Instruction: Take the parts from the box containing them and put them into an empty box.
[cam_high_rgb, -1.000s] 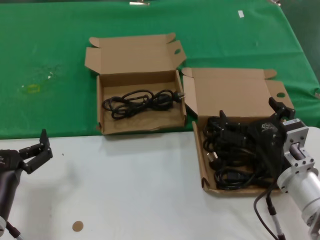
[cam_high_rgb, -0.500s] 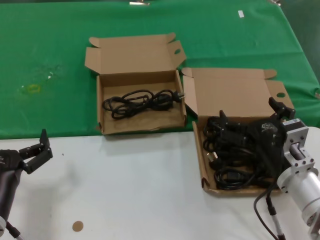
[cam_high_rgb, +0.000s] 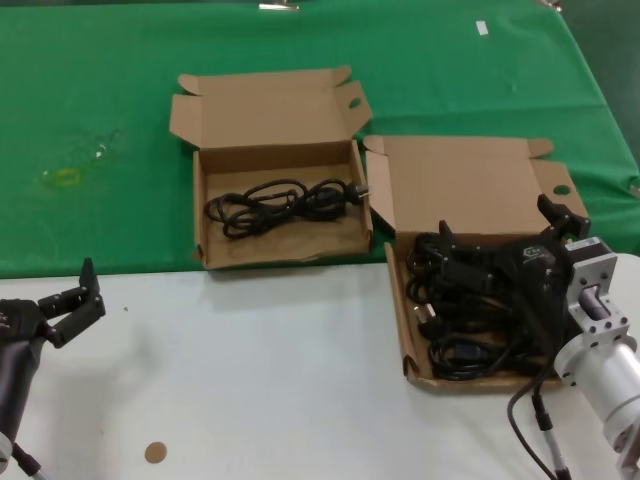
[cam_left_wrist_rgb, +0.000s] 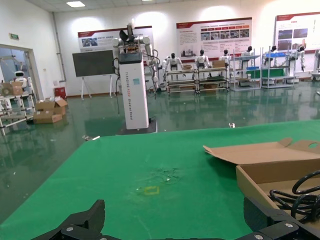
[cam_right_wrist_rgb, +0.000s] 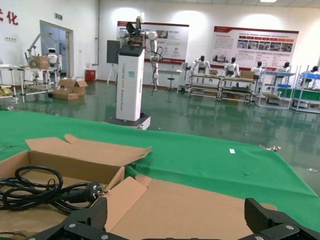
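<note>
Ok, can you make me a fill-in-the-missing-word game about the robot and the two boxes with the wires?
1. The right gripper hovers over the box on the robot's ____ side.
2. The cloth under the smaller box is ____.
3. The smaller box holds ____ black cord bundle.
4. The left gripper holds ____.

Missing words: right; green; one; nothing

Right tool (cam_high_rgb: 497, 245) low over wider low-walled box (cam_high_rgb: 400, 315) at right table edge, fingers spread wide above heap of black cords (cam_high_rgb: 455, 355). Left tool (cam_high_rgb: 72, 302) parked over white table (cam_high_rgb: 260, 380) at near left, fingers apart, holding nothing. Smaller box (cam_high_rgb: 200, 210) on green cloth (cam_high_rgb: 90, 120), one looped cord (cam_high_rgb: 280, 205) inside. Boxes just beside each other, lids open.
</note>
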